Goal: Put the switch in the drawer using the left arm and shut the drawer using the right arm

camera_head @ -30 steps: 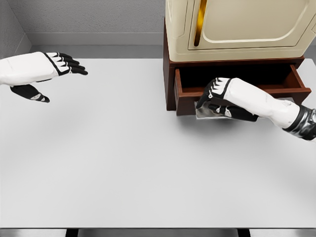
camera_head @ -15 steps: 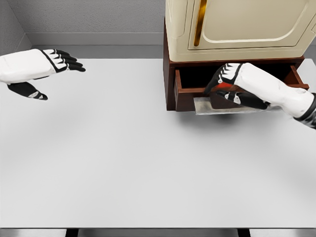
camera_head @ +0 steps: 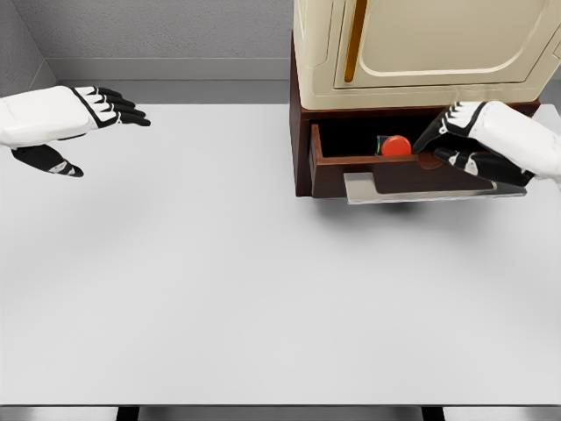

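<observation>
White table, seen from above. At its far right stands a dark wood cabinet with a cream appliance on top; a brass-coloured handle runs down the appliance's door. The drawer at the cabinet's base is partly open, its front wall facing the table, a flat grey handle plate jutting from the lower front. The switch lies inside the drawer, near the middle, just behind the front wall: a red round top shows, with a bit of green at its left edge; the rest is hidden by the wall. Right hand comes in from the right edge and sits at the drawer's right half, over the front wall and above the handle plate. Its black fingers are bent and drawn close together against the drawer front; it grips nothing that I can make out, and contact with the wood looks likely but cannot be confirmed. It is just beside the switch, not touching it. Left hand hangs at the far left edge, well apart from the cabinet, above the table. Its fingers are stretched out and lightly spread, pointing right, thumb dropped below the palm; it holds nothing.
</observation>
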{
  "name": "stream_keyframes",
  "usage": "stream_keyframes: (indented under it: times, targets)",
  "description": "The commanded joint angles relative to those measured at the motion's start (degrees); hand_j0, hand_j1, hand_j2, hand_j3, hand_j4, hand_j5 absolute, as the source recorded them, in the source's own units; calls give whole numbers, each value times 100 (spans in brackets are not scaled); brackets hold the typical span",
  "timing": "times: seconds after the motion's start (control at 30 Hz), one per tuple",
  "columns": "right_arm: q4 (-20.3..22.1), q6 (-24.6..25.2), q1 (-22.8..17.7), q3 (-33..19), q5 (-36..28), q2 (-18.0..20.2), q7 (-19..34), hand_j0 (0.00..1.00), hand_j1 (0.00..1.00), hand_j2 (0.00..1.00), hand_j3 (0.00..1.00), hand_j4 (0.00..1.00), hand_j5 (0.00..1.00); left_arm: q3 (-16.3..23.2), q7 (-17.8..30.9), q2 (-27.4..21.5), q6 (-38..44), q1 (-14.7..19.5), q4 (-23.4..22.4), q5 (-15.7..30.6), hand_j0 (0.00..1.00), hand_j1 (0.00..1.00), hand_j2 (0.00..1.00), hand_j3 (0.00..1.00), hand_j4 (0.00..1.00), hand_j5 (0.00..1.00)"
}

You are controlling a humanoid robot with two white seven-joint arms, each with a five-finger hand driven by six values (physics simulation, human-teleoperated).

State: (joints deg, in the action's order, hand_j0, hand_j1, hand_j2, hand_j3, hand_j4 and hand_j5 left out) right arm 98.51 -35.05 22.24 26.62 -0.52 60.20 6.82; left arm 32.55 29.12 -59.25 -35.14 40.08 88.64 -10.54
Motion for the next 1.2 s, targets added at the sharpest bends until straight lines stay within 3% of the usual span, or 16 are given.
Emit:
stream_keyframes:
  times: [0.0,0.53,1.17]
  targets:
    - [274,5,0,-8,-27,150,3,53,53,53,53,53,53,-3,-3,-34,14,0,-4,43,100,100,100,100,100,100]
    - [283,5,-615,54,149,71,3,54,54,54,54,54,54,-21,-3,-34,14,-44,-13,43,100,100,100,100,100,100]
    - [-60,5,-457,71,448,-474,-5,54,54,54,54,54,54,-100,-3,-25,14,-44,-31,34,100,100,100,100,100,100]
